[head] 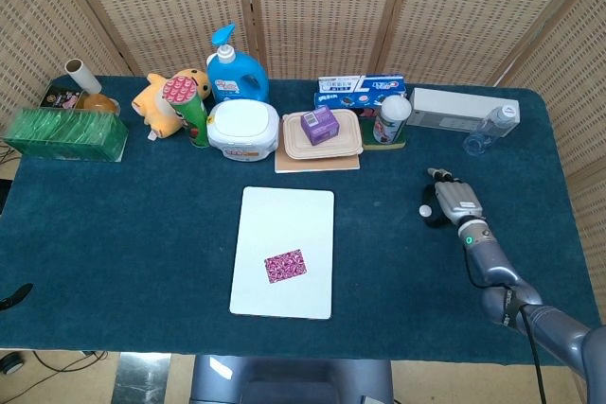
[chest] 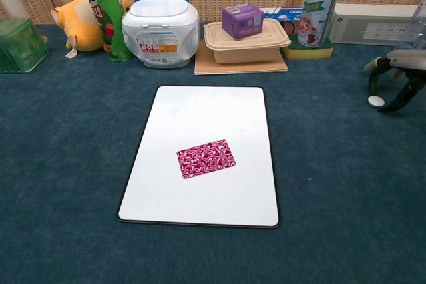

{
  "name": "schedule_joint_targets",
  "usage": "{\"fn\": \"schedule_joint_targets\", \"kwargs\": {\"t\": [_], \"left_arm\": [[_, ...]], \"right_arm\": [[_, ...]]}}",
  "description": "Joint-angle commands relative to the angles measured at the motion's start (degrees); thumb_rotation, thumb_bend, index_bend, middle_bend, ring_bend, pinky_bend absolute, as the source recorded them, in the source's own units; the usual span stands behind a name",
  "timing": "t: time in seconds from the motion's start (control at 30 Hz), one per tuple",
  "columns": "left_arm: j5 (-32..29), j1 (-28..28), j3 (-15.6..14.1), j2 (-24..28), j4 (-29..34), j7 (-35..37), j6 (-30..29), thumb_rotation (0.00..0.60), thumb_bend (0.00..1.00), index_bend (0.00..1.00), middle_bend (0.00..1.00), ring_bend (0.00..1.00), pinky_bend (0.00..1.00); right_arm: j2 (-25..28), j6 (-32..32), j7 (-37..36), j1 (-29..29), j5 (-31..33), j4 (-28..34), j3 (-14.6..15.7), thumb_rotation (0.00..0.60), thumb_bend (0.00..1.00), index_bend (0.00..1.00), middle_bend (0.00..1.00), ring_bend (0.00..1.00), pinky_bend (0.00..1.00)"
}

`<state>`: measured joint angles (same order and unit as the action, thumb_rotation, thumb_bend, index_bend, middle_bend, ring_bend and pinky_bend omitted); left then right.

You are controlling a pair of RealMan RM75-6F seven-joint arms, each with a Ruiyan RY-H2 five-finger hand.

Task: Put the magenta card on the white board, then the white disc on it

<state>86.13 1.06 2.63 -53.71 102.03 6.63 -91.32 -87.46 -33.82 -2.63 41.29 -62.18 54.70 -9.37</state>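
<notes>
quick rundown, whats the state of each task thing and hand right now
magenta card: lying flat on the white board.
white board: flat on the table, only the card on it.
white disc: on the cloth, under the right hand's fingers, not visibly lifted.
right hand: fingers curved down around the disc.
left hand: only a dark fingertip in view, at the left edge.
</notes>
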Motion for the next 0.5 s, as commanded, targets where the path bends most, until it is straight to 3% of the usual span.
{"fn": "schedule_joint_targets", "kwargs": {"t": [0.03, 0.5], "left_arm": [[0.00, -0.02, 0.00, 0.01, 0.01, 0.01, 0.05, 0.600, 0.10, 0.00, 0.00, 0.00, 0.00], [0.03, -0.02, -0.04, -0.07, 0.19, -0.37, 0.09, 0.600, 0.10, 0.00, 0.00, 0.00, 0.00]], "right_arm": [[-0.15, 0.06, -0.17, -0.06, -0.10, -0.30, 0.00, 0.600, 0.32, 0.45, 0.08, 0.00, 0.17], [-1.05, 0.38, -0.82, 0.15, -0.62, -1.66, -0.44, 0.600, 0.33, 0.48, 0.09, 0.00, 0.17]]}}
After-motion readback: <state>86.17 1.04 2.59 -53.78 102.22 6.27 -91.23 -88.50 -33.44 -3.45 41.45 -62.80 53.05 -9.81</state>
